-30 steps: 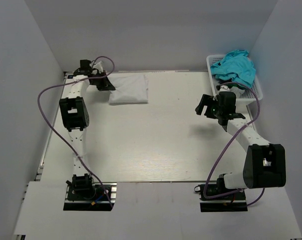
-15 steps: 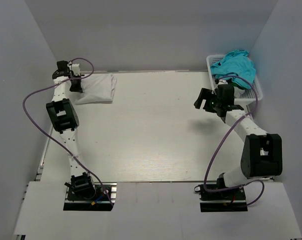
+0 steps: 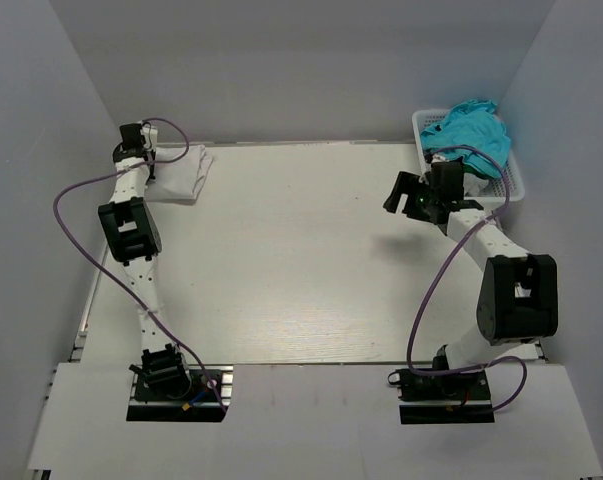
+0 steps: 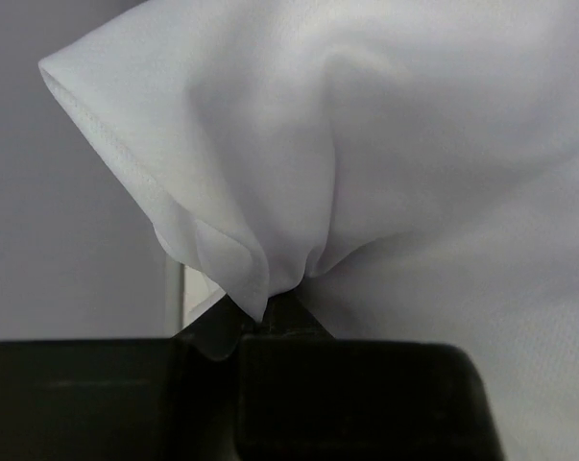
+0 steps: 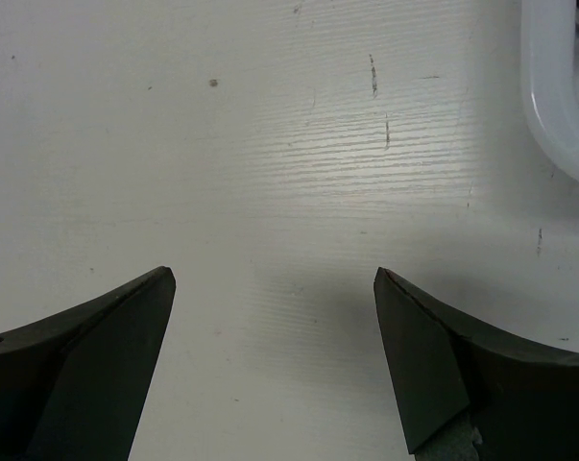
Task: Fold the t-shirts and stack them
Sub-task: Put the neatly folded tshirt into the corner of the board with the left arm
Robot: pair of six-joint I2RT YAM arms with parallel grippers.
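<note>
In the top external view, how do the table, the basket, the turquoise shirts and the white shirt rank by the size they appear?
1. table
2. basket
3. turquoise shirts, heaped, almost as large as the basket
4. white shirt

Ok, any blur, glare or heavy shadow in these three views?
Top external: sharp, evenly lit, a faint shadow on the table under the right pincer. Left wrist: the white t-shirt fills the frame, slightly soft; the left pincer is a black silhouette. Right wrist: grain sharp, mild sheen mid-frame.
</note>
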